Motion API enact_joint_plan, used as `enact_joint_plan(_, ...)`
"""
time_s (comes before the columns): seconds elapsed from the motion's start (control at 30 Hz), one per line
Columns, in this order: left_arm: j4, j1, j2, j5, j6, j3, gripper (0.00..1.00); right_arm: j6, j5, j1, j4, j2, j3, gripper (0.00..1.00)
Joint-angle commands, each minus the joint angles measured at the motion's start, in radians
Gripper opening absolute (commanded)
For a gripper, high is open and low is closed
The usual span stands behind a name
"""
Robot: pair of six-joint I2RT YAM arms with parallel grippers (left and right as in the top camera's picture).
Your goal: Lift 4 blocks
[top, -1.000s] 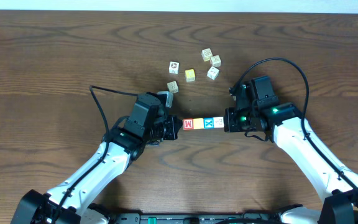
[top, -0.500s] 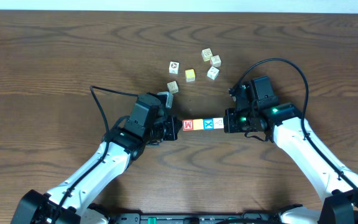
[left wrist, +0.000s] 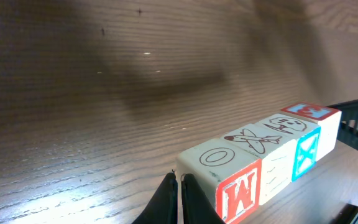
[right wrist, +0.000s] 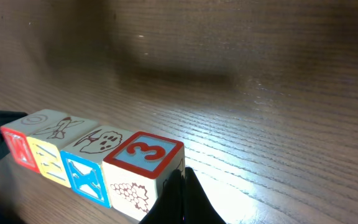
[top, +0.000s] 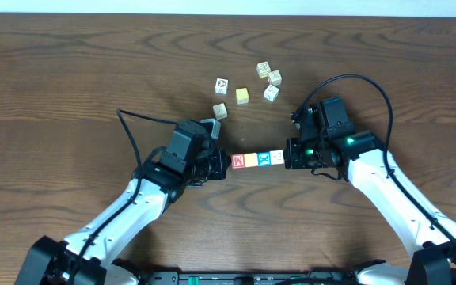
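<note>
— Dark wood-grain table (top: pixel 70 71), both arms reaching in from the near edge. Where are the four blocks?

— In one straight row at the middle, face against face. The red block (top: pixel 239 159) is at the left, then the yellow-orange block (top: pixel 252 158), the blue X block (top: pixel 265 157), and the whitish block (top: pixel 278 156) at the right.

— And the grippers?

— The left gripper (top: pixel 222 165) has its fingers together, tips butted against the red end. The right gripper (top: pixel 290 154) is the same against the whitish end. Neither clamps round a block; the row is squeezed between them.

— Is it off the table?

— In the wrist views it looks raised, with a shadow on the wood beyond it. From above I cannot tell.

— Anything crowding it?

— Only loose cubes farther out. One small whitish cube (top: pixel 220 110) sits just beyond the left gripper. A pale yellow cube (top: pixel 242 95) lies behind the row, with three picture cubes (top: pixel 275 77) bunched to its right and another picture cube (top: pixel 222 84) to its left, all well apart from the row. A black cable (top: pixel 347 76) arches over the right arm.
</note>
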Motion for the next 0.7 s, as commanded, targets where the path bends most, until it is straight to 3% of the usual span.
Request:
enact_joint_plan(0.0,0.026,-0.053,0.016,0.136,0.0,0.061,0.07,0.0,-0.222,0.063,0.014,0.003,0.033,0.01)
enact_joint_plan(0.67,0.023,-0.088,0.018,0.085,-0.001,0.061,0.07,-0.001,-0.212,0.064,0.004,0.056,0.031,0.01)
